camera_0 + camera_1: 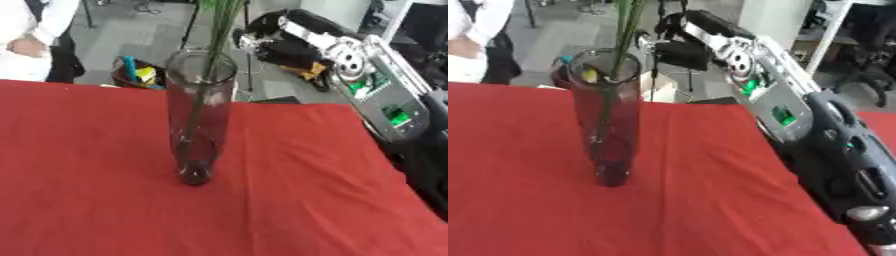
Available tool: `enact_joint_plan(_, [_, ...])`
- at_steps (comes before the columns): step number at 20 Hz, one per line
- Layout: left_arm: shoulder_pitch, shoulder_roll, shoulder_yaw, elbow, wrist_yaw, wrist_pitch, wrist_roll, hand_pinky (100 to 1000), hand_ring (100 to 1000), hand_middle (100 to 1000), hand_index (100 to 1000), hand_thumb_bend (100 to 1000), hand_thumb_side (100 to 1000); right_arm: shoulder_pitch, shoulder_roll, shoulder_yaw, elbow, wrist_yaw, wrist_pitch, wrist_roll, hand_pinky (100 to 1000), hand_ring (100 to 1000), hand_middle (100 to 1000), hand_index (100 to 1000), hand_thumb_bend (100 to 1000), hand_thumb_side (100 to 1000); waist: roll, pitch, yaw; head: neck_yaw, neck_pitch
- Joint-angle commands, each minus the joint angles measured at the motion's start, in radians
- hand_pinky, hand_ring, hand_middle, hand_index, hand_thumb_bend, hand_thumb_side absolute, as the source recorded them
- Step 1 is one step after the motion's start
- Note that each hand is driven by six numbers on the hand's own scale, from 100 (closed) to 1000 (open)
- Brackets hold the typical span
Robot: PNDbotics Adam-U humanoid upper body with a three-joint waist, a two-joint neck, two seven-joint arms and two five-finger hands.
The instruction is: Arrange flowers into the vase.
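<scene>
A tall clear glass vase [199, 115] stands upright on the red tablecloth [87, 190], a little left of the middle. Thin green stems [216, 30] stand in it, reach down toward its base and leave the picture at the top, so no blooms show. My right arm [385, 95] comes in from the right and stretches up and forward toward the vase. Its dark hand [262, 44] hangs just right of the stems, beside and a little above the vase's rim. Whether it touches the stems is not clear. My left hand shows in no view.
The table's far edge runs just behind the vase and its right edge lies under my right arm. Beyond it, on the floor, stands a dark basket [136, 75] with coloured items. A person in white [26, 40] stands at the far left.
</scene>
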Motion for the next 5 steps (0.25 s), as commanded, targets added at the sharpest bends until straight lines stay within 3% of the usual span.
enact_joint_plan(1, [-0.005,0.019,0.02,-0.018,-0.002,-0.001,0.005,741,883,843,868,100,1000,-0.003,-0.05,-0.024,-0.04,-0.014,0.006,-0.003,764,918,786,898,190,1000,0.007,-0.028,-0.003,0.002,0.001])
enact_joint_plan(5, [-0.002,0.02,0.025,-0.018,-0.004,-0.002,0.01,741,884,843,868,100,1000,0.035,-0.085,-0.048,-0.093,-0.032,0.013,-0.015,760,915,781,896,174,1000,0.009,-0.028,-0.003,0.011,0.009])
